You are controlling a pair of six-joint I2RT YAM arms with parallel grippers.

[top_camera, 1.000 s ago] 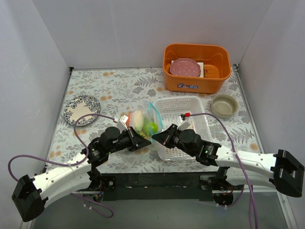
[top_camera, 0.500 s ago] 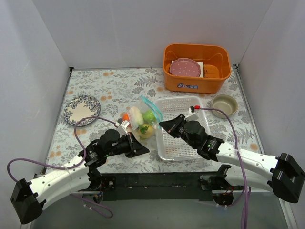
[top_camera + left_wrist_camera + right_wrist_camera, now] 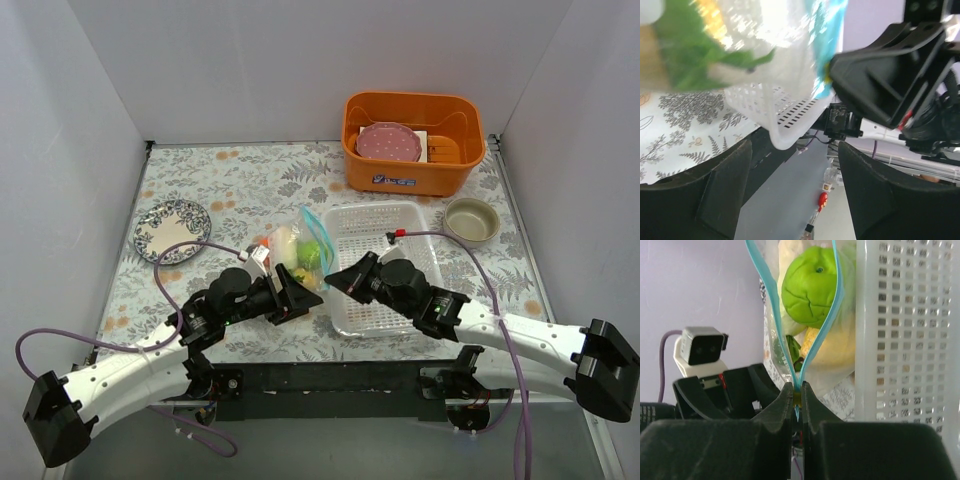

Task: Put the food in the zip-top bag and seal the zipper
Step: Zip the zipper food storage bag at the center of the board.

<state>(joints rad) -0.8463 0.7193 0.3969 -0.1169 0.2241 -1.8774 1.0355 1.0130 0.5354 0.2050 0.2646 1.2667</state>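
The food, green pepper (image 3: 812, 287) included, sits inside the zip-top bag (image 3: 303, 250) beside the white basket (image 3: 395, 215). Your right gripper (image 3: 798, 395) pinches one end of the zipper (image 3: 816, 335), and the mouth gapes beyond it. Your left gripper (image 3: 296, 291) spreads its fingers, empty. Sealing is yours to finish.

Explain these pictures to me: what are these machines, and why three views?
Two robot arms are bolted to a table, each ending in a two-finger gripper. One camera looks down from above; one sits on each wrist. The right gripper pinches one end of the blue zipper on a clear zip-top bag, not yet sealed, holding toy food such as a green pepper. The left gripper is open beside it. Nearby lie a white basket, an orange bin, a patterned plate and a bowl.
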